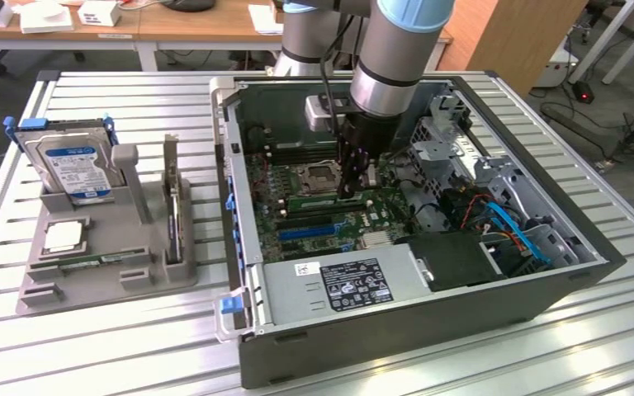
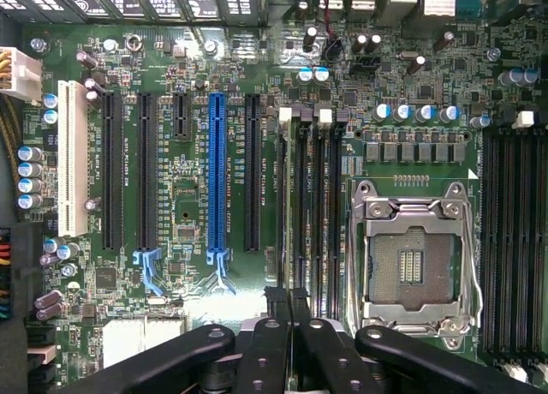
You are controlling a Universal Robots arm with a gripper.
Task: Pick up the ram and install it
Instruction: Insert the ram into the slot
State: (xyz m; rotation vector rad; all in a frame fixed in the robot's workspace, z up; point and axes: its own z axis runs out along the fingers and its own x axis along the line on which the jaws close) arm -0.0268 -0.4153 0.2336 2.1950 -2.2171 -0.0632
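Pressing straight down matters: the tool (image 1: 349, 195), fingers drawn together, sits over one end of the ram (image 1: 314, 203), seemingly standing in a slot beside the CPU socket (image 2: 411, 261); avoid tilting it.

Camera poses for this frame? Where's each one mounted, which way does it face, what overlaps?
Exterior view: off the arm, high beside the table, looking down at an angle into the open computer case; the arm and gripper show.
Wrist view: on the wrist, facing straight down at the motherboard; the shut gripper's fingers show.
Shared: gripper, CPU socket, and the memory slots beside it.
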